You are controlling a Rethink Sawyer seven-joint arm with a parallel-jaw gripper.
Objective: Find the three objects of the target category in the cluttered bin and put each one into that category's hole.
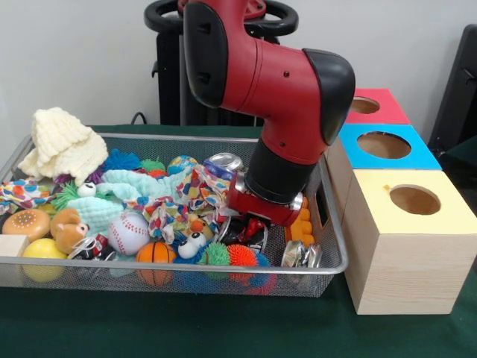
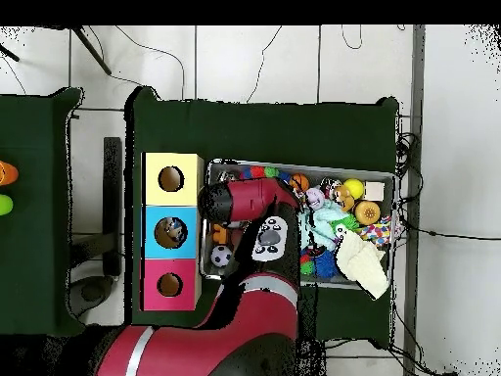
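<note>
So the wire bin (image 1: 332, 262) sits mid-table, right up against the row of three wooden boxes (image 1: 406, 246) with yellow, blue and red tops. The arm's gripper (image 1: 250, 227) is dipped down into the clutter at the bin's box-side end, by the crushed cans (image 1: 300, 253). Honestly can't tell whether it's gripping anything.
</note>
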